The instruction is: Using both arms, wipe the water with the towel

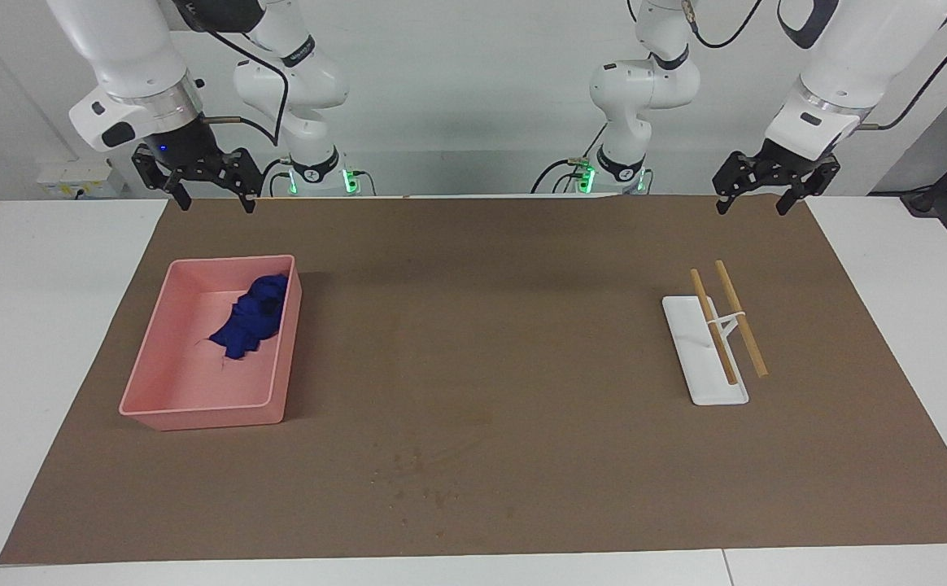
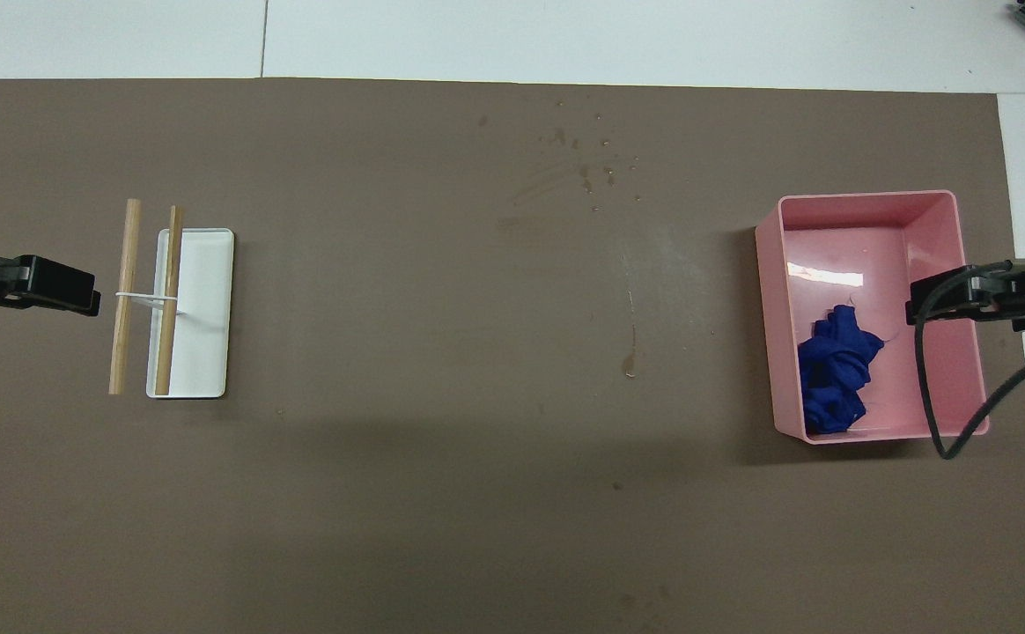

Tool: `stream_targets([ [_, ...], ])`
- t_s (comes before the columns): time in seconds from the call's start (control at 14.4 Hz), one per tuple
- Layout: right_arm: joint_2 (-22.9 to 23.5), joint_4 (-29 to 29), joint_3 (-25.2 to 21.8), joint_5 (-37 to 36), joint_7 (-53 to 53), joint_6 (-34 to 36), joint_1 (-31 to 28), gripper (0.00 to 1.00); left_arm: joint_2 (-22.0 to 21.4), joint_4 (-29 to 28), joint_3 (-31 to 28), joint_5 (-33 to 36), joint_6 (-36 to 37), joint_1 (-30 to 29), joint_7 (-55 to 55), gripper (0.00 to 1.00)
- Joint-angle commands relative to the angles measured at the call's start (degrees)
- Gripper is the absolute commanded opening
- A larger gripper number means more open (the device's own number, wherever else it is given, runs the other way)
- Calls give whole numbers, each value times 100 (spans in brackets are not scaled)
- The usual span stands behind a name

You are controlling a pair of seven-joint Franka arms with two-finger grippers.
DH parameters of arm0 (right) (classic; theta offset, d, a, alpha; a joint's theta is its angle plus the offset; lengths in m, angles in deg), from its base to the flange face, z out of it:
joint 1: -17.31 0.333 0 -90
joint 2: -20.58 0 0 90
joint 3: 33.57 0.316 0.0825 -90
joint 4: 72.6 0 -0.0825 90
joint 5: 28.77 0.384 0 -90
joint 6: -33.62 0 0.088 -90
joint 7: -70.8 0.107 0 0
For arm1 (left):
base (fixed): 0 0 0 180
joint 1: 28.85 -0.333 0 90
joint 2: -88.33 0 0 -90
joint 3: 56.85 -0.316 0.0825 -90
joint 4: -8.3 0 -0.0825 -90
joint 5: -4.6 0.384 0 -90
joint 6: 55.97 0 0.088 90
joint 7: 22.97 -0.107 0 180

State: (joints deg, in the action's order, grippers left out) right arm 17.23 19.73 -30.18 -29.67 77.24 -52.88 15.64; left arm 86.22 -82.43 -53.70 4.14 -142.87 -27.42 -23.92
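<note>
Hanging raised with fingers spread and empty, right gripper (image 1: 211,202) sits over the mat's robot-side edge above pink tray (image 1: 141,382) holding the crumpled blue towel (image 1: 250,325), left gripper (image 1: 752,202) likewise spread, waiting near the white stand (image 1: 697,370).

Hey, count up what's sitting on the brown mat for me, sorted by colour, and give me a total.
Blue: 1, the towel, lying in the tray
Pink: 1, the tray
White: 1, the stand
Wood: 2, the sticks resting across the stand
Total: 5
</note>
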Motion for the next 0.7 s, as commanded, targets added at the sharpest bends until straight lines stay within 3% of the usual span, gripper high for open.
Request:
stream_targets([
  [0.0, 88, -109, -5, -15, 77, 81, -9, 99, -123, -111, -25, 116, 23, 41, -1, 100],
  [0.14, 115, -196, 4, 20, 68, 116, -35, 99, -123, -111, -25, 116, 23, 41, -1, 100],
  [0.35, 553, -889, -5, -6, 77, 309, -44, 99, -123, -111, -25, 116, 23, 41, -1, 100],
  [0.63, 563, -830, -5, 3, 77, 292, -79, 100, -123, -111, -25, 116, 23, 41, -1, 100],
])
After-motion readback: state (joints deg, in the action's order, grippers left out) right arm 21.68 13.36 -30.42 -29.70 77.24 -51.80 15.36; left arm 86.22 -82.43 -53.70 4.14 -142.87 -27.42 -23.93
